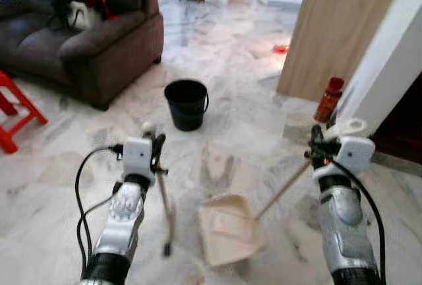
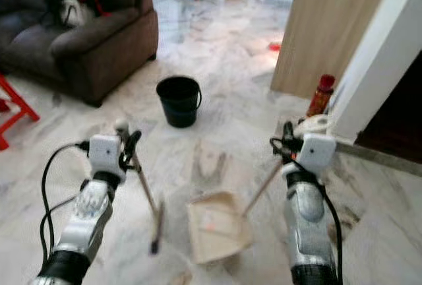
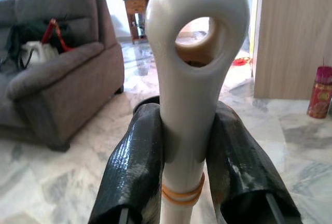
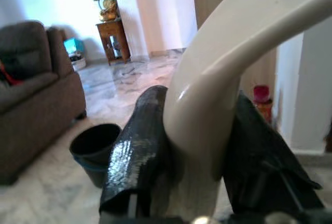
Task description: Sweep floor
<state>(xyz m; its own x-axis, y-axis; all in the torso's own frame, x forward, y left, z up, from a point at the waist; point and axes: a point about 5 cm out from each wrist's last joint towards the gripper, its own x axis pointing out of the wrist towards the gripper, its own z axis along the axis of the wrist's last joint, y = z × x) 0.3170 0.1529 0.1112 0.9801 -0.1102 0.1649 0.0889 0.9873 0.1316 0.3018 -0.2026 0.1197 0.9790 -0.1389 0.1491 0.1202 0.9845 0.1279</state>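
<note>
Broom [image 1: 165, 209] clamped near its top in left gripper [image 3: 187, 146], fingers [image 3: 132, 175] pressed to either side of pale looped handle, head down on marble floor [image 1: 59, 166] just left of dustpan. Judged light and stiff; smooth plastic handle likely slippery, so grip below loop, by orange band, seemed sound. Dustpan [image 1: 227, 229] flat on floor between arms, mouth facing left, long stick rising to right gripper [image 4: 199, 167], closed around curved cream handle. Also judged light; long lever would make pan swing easily, so hold near top gave reach but little control. Small reddish scrap inside pan, hard to identify. Beyond, black bucket [image 1: 186, 103] standing open, well apart. Red bottle [image 1: 328, 99] by wall, right. Farther off, dark sofa [image 1: 86, 41], left.
</note>
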